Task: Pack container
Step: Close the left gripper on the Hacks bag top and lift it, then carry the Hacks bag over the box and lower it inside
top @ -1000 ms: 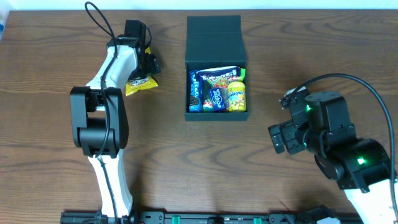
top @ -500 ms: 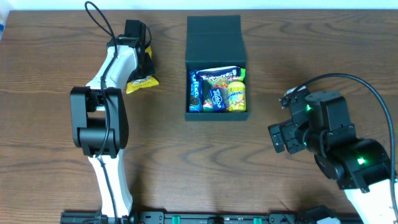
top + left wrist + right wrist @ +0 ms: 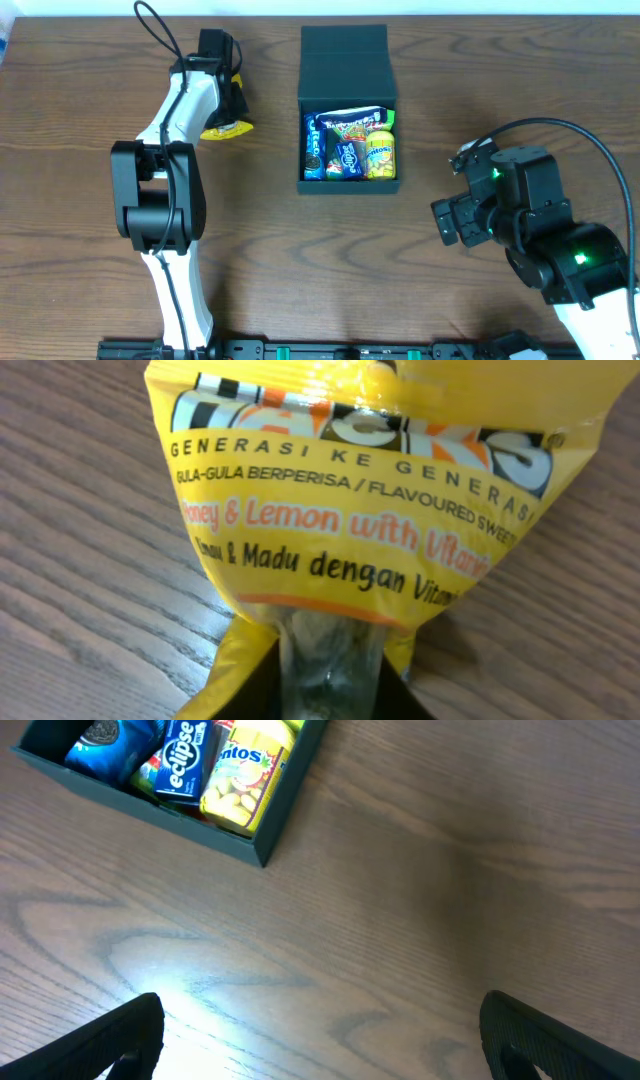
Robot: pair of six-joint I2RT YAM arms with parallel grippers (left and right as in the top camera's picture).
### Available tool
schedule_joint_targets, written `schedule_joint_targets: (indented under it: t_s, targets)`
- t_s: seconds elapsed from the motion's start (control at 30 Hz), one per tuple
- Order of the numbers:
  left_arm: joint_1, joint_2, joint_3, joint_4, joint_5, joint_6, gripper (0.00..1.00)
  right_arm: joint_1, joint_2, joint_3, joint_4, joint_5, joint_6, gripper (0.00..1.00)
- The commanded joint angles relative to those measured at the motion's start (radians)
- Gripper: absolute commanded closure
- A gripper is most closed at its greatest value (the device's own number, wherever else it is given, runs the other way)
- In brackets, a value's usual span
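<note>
Tool, left: the left gripper (image 3: 234, 100) sits over a glossy yellow plastic sweet packet (image 3: 360, 510). The packet is crinkled film printed "Honey & Lemon", with a clear window near its lower seam. It fills the left wrist view and the dark fingertips show close together around it at the bottom centre, but I cannot tell whether they grip it. Overhead, a yellow edge of the packet shows just beside the gripper, well to the left of the box.

Tool, right: the right gripper (image 3: 320, 1055) shows two dark matte fingertips (image 3: 110, 1045) at the lower corners of its wrist view. They are spread wide, with bare table between them and nothing held.

Task item: the dark teal-black matte rectangular box (image 3: 350, 186) is plain and straight-walled. It stands at the far centre of the table, between the two arms. Its flap lid (image 3: 344, 48) is open behind the compartment; I cannot tell whether it lies flat or leans. Inside are a blue biscuit packet (image 3: 313, 150), a blue "eclipse" gum packet (image 3: 347, 158), a yellow "mentos" packet (image 3: 381, 152) and a long multicoloured packet (image 3: 350, 114) across the back.

Surface: a dark brown wood-grain table (image 3: 80, 200) with low sheen and a bright glare patch in the right wrist view. A pale strip runs beyond its far edge.
</note>
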Motion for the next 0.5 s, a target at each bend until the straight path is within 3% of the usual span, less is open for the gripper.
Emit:
schedule_joint_targets:
  t_s: [0.0,0.17,0.47]
  targets:
    - [0.005,0.011,0.01,-0.031,0.044,0.002,0.87,-0.006,-0.004,0.0,0.002,0.008,0.001,0.01]
    - [0.005,-0.006,0.044,-0.057,0.044,0.003,0.94,-0.006,-0.004,0.0,0.002,0.008,0.001,0.01]
    - [0.005,-0.021,0.144,-0.18,0.044,0.007,0.94,-0.006,-0.004,0.0,0.002,0.008,0.001,0.01]
